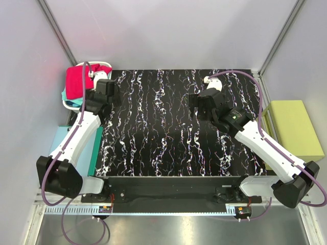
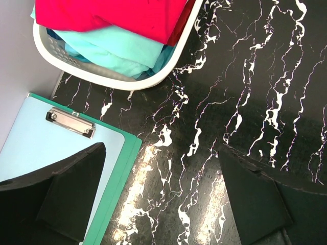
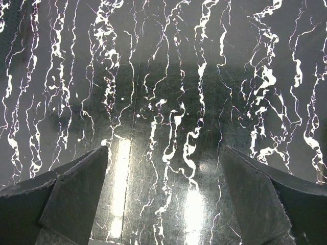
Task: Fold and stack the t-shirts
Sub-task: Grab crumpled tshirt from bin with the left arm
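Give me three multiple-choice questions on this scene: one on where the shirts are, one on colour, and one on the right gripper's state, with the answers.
1. Where are the t-shirts?
A) in the white basket
B) on the floor
C) spread out flat in the middle

2. Which shirt lies on top?
A) turquoise
B) red
C) yellow

3. The right gripper is:
A) shut on a shirt
B) shut, empty
C) open, empty

Answers:
1 A, the red shirt and turquoise shirt sit inside its rim.
2 B, red covers turquoise.
3 C, its fingers stand apart over bare table.
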Tool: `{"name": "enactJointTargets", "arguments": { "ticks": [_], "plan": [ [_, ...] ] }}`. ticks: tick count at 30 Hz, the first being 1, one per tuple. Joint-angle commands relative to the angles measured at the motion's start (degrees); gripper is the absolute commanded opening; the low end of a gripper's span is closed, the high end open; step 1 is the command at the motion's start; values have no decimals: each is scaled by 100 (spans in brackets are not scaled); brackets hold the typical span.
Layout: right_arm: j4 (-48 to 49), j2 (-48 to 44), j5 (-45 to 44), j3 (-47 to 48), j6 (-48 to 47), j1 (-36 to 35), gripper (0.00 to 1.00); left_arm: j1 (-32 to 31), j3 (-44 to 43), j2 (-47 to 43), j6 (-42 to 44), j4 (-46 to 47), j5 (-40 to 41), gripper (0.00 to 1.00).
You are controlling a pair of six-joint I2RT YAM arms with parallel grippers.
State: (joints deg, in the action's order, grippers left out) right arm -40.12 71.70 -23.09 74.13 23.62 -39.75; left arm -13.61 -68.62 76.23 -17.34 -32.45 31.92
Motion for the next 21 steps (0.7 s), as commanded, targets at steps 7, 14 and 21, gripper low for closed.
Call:
{"name": "enactJointTargets", "arguments": {
  "ticks": [7,14,21],
  "plan": [
    [153,-51,-196,84,-32,20,100,16,-608,410,-6,142,16,99],
    [75,-69,-240,172,-164,20,100,190,-1083,683,29,72,148,99],
    [-119,-218,-231,173,-112,20,100,1000,-2119,1692,-279,-499,-125,94]
  ]
}}
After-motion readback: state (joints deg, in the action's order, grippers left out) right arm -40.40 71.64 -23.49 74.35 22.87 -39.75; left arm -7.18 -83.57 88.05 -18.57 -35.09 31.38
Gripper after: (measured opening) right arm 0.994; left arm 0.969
